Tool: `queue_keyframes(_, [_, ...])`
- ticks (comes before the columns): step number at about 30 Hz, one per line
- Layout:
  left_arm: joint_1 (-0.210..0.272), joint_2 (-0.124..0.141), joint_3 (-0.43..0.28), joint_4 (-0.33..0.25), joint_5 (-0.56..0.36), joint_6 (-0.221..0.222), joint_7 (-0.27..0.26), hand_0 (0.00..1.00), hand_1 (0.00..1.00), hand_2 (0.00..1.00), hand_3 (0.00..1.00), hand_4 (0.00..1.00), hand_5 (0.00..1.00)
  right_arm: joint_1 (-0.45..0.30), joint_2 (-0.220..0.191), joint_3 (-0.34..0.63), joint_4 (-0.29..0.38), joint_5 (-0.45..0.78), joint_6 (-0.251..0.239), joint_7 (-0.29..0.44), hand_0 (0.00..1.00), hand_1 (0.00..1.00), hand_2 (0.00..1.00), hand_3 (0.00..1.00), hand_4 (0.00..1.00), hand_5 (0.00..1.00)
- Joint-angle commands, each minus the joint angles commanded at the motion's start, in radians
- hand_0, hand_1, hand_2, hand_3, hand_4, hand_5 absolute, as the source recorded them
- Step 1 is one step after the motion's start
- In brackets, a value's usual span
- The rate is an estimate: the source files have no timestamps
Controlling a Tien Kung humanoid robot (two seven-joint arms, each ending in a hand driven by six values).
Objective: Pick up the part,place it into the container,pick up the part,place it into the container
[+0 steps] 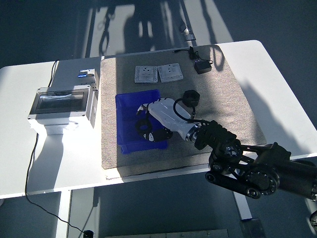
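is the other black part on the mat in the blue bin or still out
Out. The black part sits on the mat, right of the blue bin, while the right hand reaches over the bin.

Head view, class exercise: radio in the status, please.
Right hand over blue container, fingers curled on a black part. Second black part waiting on mat. Left hand out of view. Nothing obstructing.

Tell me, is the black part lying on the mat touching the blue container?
Apart. In the head view, the black part lies on the mat to the right of the blue container, and a strip of bare mat shows between them.
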Motion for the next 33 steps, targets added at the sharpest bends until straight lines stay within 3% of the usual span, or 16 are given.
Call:
queue_keyframes(5, [0.000,0.001,0.002,0.000,-0.003,0.002,-0.001,0.611,0.306,0.522,0.629,0.658,0.811,-0.007,0.000,0.010,-0.004,-0.015,0.017,-0.011,0.953,0.938,0.926,0.856,0.543,0.177])
queue_keyframes(6, [0.000,0.001,0.002,0.000,-0.004,0.003,-0.001,0.610,0.304,0.521,0.630,0.660,0.815,-0.008,0.000,0.013,-0.004,-0.017,0.018,-0.011,0.998,0.980,0.981,0.894,0.633,0.206])
queue_keyframes(8, [0.000,0.001,0.002,0.000,-0.003,0.003,-0.001,0.610,0.304,0.521,0.630,0.660,0.815,-0.012,-0.001,0.023,-0.006,-0.017,0.008,-0.004,0.998,0.980,0.981,0.894,0.633,0.206])
queue_keyframes(11, [-0.002,0.002,0.002,0.000,-0.002,0.003,0.000,0.610,0.304,0.521,0.630,0.660,0.815,-0.022,-0.003,0.068,-0.020,0.003,-0.054,0.036,0.998,0.980,0.981,0.894,0.633,0.206])
queue_keyframes(12, [-0.003,0.002,0.002,0.000,-0.002,0.003,0.000,0.610,0.304,0.520,0.629,0.661,0.818,-0.026,-0.002,0.088,-0.032,0.016,-0.078,0.051,0.998,0.984,0.983,0.890,0.848,0.341])
queue_keyframes(15, [-0.004,0.002,0.002,0.000,-0.004,0.004,-0.001,0.610,0.304,0.520,0.629,0.661,0.818,-0.034,-0.001,0.151,-0.088,0.042,-0.147,0.063,0.998,0.984,0.983,0.890,0.848,0.341])
queue_keyframes(17, [-0.004,0.002,0.002,0.000,-0.007,0.005,-0.002,0.610,0.304,0.520,0.629,0.661,0.818,-0.032,-0.003,0.199,-0.137,0.049,-0.183,0.027,0.998,0.984,0.983,0.890,0.848,0.341])
queue_keyframes(18, [-0.003,0.002,0.002,0.000,-0.007,0.006,-0.002,0.610,0.306,0.520,0.629,0.661,0.819,-0.030,-0.004,0.217,-0.160,0.051,-0.187,0.011,0.955,0.918,0.933,0.811,0.870,0.396])
queue_keyframes(20, [-0.001,0.002,-0.001,0.000,-0.007,0.007,-0.002,0.610,0.306,0.520,0.629,0.661,0.819,-0.026,-0.005,0.245,-0.205,0.054,-0.178,-0.014,0.955,0.918,0.933,0.811,0.870,0.396])
queue_keyframes(27, [0.001,-0.003,0.008,0.000,-0.011,0.009,-0.007,0.611,0.306,0.524,0.627,0.661,0.821,-0.024,0.025,0.266,-0.374,0.047,-0.075,-0.041,0.957,0.925,0.939,0.820,0.861,0.404])
queue_keyframes(33, [0.003,-0.005,0.010,0.000,-0.020,0.014,-0.012,0.611,0.306,0.527,0.626,0.661,0.823,-0.032,0.040,0.234,-0.425,0.049,-0.027,-0.040,0.952,0.916,0.938,0.820,0.864,0.411])
